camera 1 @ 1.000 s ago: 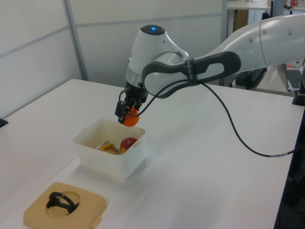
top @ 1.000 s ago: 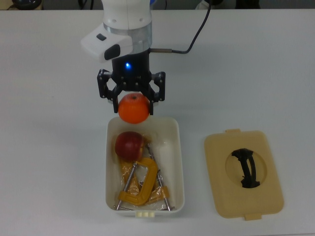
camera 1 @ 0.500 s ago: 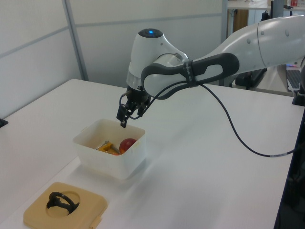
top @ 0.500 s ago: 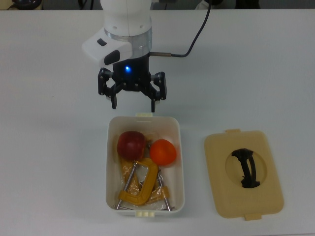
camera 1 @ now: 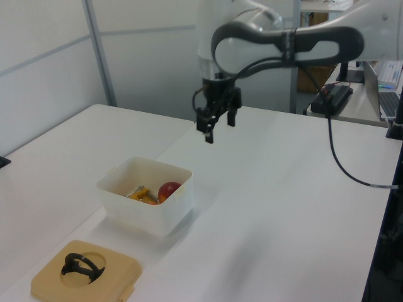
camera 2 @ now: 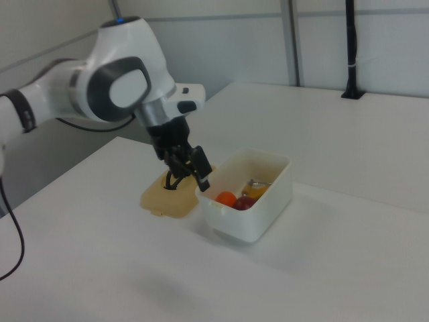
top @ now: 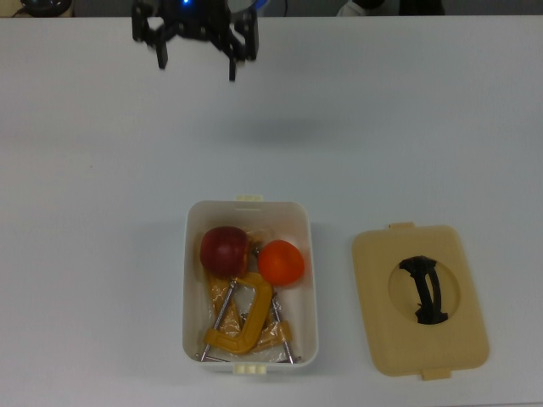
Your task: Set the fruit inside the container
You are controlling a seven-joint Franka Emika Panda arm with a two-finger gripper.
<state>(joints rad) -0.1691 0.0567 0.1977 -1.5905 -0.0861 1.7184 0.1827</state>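
The white container (top: pixel 311 297) sits at the lower middle of the top view. Inside it lie the dark red apple (top: pixel 225 250) and, close to its right side, the orange mandarin (top: pixel 281 261). My gripper (top: pixel 196 59) hangs open and empty at the top view's upper edge, well clear of the tub. The left view has the gripper (camera 1: pixel 217 124) high above the table, beyond the container (camera 1: pixel 141 211), with the apple and the yellow clamp showing. From the right view, the gripper (camera 2: pixel 188 176) is in front of the container (camera 2: pixel 251 221), which holds the mandarin (camera 2: pixel 226 198) and apple (camera 2: pixel 244 202).
A yellow C-clamp (top: pixel 242 322) lies in the tub's near half, below the fruit. The tan lid (top: pixel 420 301) with a black handle lies flat on the white table to the top view's right of the tub, and shows as the lid (camera 1: pixel 85 274) in the left view.
The gripper opened and let go of the mandarin, which now rests in the tub beside the apple. The arm then rose and drew away toward the top view's top edge.
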